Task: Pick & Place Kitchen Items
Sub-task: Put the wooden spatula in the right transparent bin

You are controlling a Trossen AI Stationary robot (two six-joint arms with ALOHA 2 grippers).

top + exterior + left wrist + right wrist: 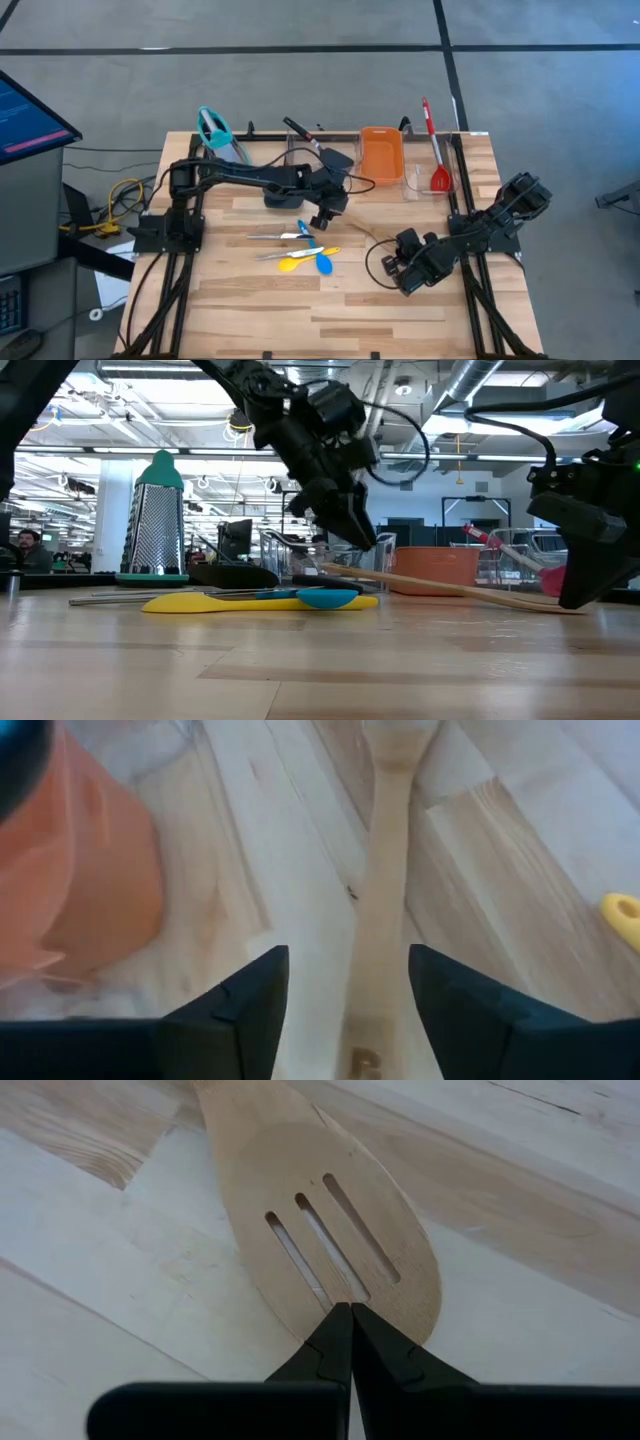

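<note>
A wooden slotted spoon (365, 232) is tilted at the table's middle right. My left gripper (350, 1010) is open and hangs just above the spoon's handle (385, 920), one finger on either side, touching nothing. My right gripper (350, 1320) is shut, its fingertips over the spoon's slotted blade (320, 1210). A yellow spoon (298, 262), a blue spoon (322, 262) and two silver knives (275, 237) lie at the table's middle. A red spoon (434, 150) lies in a clear tray at the back right. My right gripper's shut fingertips (335, 1335) stand at the blade's free end (300, 1305), below the slots, coming from above and slanting along the spoon. The spoon slants up off the table, its handle end raised. Whether the tips press the blade or hover just over it, I cannot tell.
An orange tub (380, 155) stands at the back middle, with clear trays (415, 185) beside it. A black spatula (312, 140) and a teal-topped grater (213, 130) are at the back left. Bare wood (330, 310) lies toward the near edge.
</note>
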